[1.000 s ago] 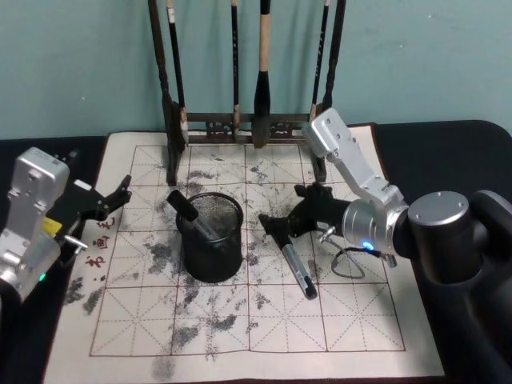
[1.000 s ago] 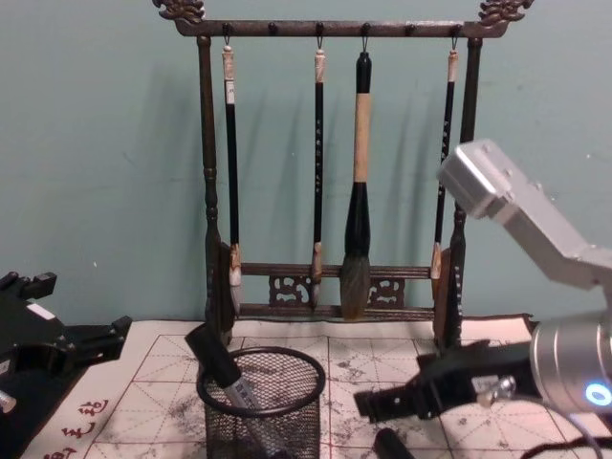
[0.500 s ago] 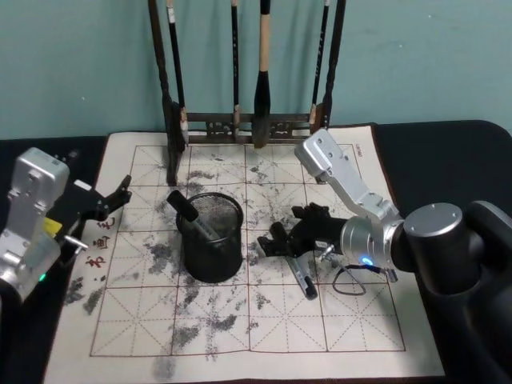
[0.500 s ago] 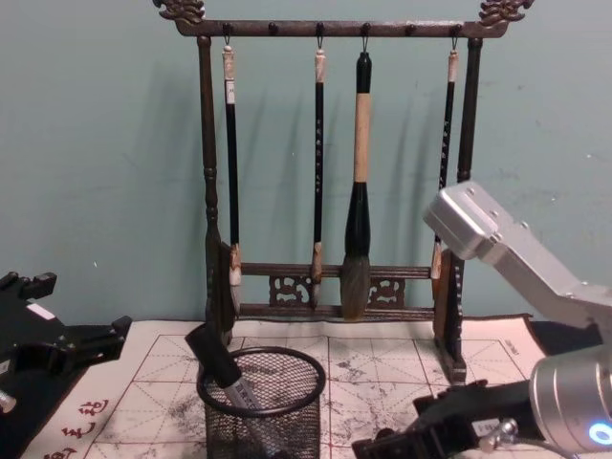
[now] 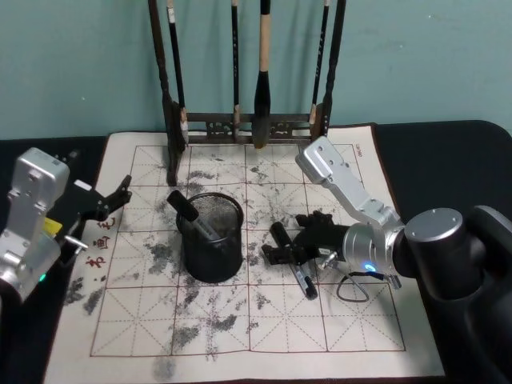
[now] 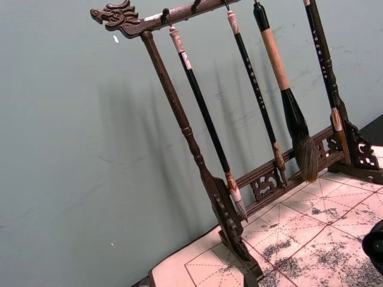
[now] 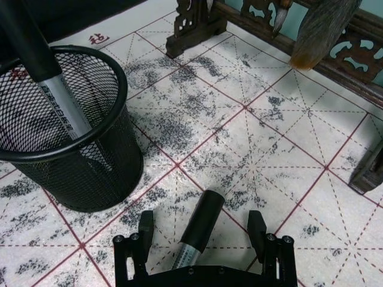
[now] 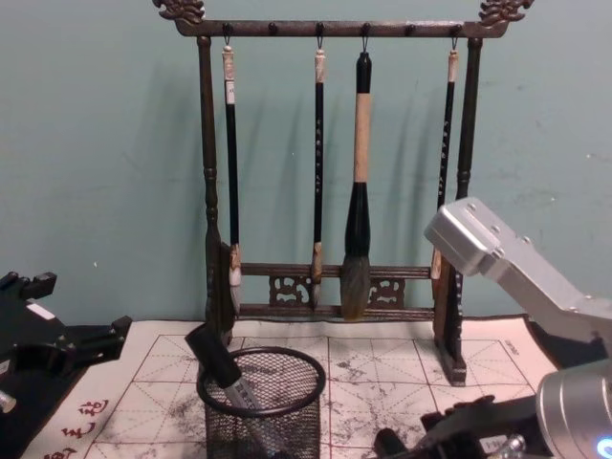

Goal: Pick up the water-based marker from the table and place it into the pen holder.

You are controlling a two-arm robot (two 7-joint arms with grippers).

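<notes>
Jaws of the right gripper (image 5: pixel 284 244) stand spread in the head view, low over the gridded paper mat (image 5: pixel 264 320) just to the right of the pen holder (image 5: pixel 212 258), one on each side of the water-based marker (image 5: pixel 304 282). The marker lies flat on the mat, right of the holder and apart from it. A second marker (image 5: pixel 189 211) leans inside the holder. The left gripper (image 5: pixel 116 200) hangs to the left of the holder, its jaws also apart and empty. Behind the holder stands the brush rack (image 5: pixel 240 124).

In the right wrist view, the marker's black cap points out between the two fingers (image 7: pixel 145 227), with a gap on both sides, and the holder is close beside.

In the chest view, the cap shows low, right of the holder, with the right gripper just beside it.
</notes>
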